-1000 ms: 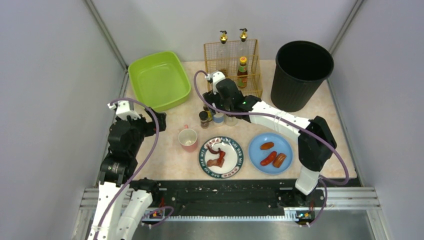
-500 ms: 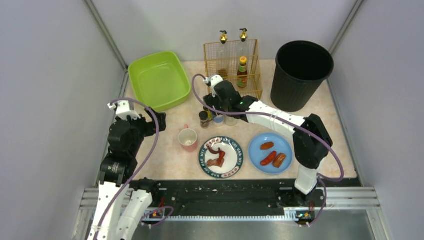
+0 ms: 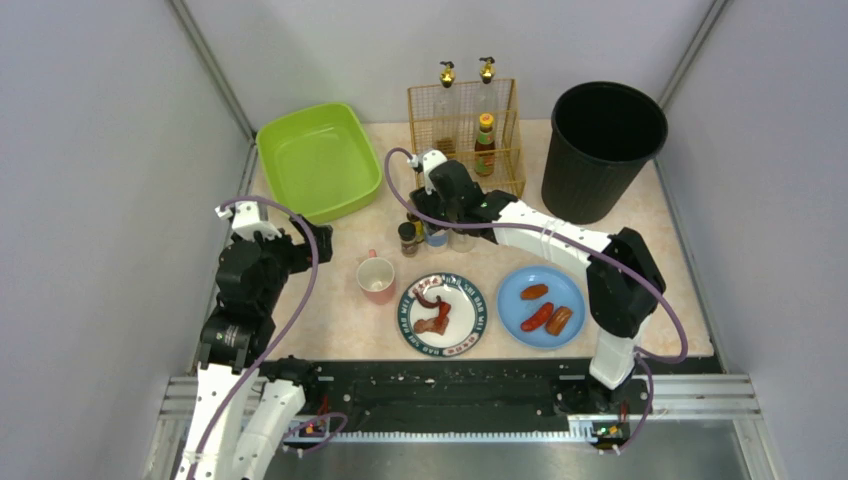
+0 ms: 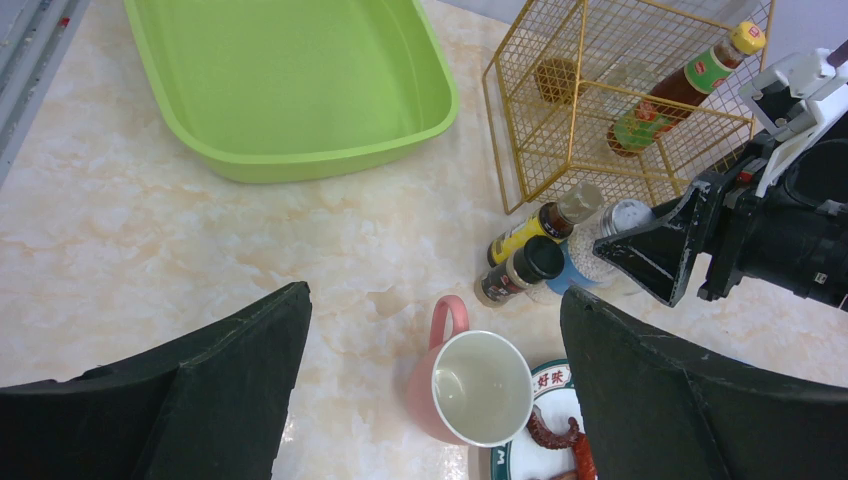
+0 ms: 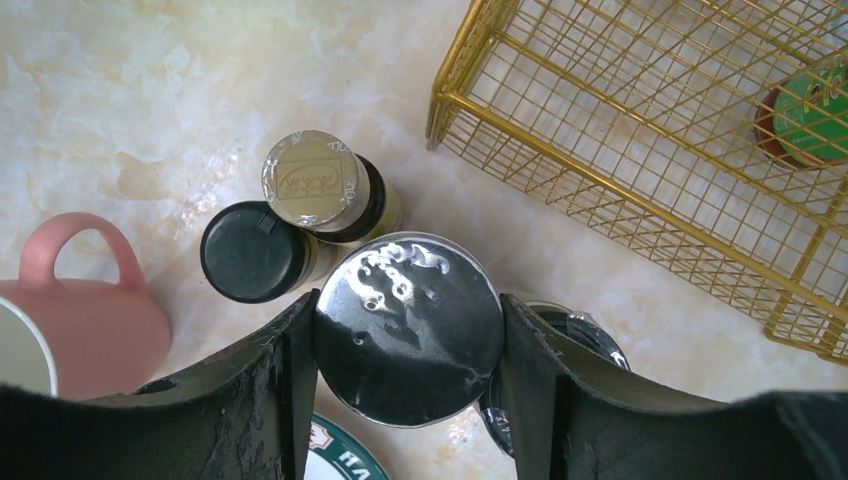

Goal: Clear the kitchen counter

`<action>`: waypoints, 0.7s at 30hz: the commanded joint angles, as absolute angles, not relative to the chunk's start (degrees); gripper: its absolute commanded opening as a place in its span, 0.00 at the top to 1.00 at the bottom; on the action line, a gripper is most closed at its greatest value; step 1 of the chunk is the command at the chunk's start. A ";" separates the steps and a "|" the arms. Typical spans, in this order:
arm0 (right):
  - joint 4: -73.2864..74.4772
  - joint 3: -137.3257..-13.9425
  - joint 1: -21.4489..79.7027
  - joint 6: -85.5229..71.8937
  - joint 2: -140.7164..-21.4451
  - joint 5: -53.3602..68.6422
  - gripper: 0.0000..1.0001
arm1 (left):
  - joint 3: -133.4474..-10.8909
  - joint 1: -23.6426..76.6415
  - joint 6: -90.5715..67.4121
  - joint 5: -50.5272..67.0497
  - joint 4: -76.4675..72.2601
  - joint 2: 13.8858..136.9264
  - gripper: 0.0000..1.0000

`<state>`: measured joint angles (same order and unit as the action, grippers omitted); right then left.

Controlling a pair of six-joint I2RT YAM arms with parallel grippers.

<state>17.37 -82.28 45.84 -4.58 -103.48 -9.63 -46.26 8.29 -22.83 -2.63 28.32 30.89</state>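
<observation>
The pale marbled kitchen counter [image 3: 330,325] holds a cluster of small spice jars. My right gripper [image 3: 438,226] reaches down into the cluster, and its jaws are shut on both sides of a jar with a shiny dark lid [image 5: 408,325]; the left wrist view shows its blue label [image 4: 578,272]. A black-capped jar [image 5: 253,252] and a foil-capped bottle [image 5: 315,182] stand just left of it, and another jar [image 5: 592,338] is behind the right finger. My left gripper [image 4: 432,300] is open and empty, hovering to the left of a pink mug [image 4: 485,390].
A green tub [image 3: 318,160] sits at the back left, a gold wire rack [image 3: 465,125] with bottles behind the jars, and a black bin [image 3: 603,150] at the back right. A patterned plate with food [image 3: 441,315] and a blue plate with sausages [image 3: 541,305] lie near the front.
My right arm has shifted slightly left and its elbow has drawn in, with the gripper settling onto the jar cluster. The left arm has not moved.
</observation>
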 commanded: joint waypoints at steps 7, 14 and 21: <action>17.46 -86.81 45.82 -3.55 -95.22 -12.06 1.00 | -46.70 8.44 -22.84 -3.00 27.25 30.53 0.01; 19.20 -89.39 45.87 -1.99 -91.21 -14.07 1.00 | -46.71 8.41 -22.77 -3.11 27.25 30.63 0.01; 20.80 -96.30 45.79 1.82 -89.68 -18.01 1.00 | -46.68 8.35 -22.77 -3.10 27.21 31.00 0.01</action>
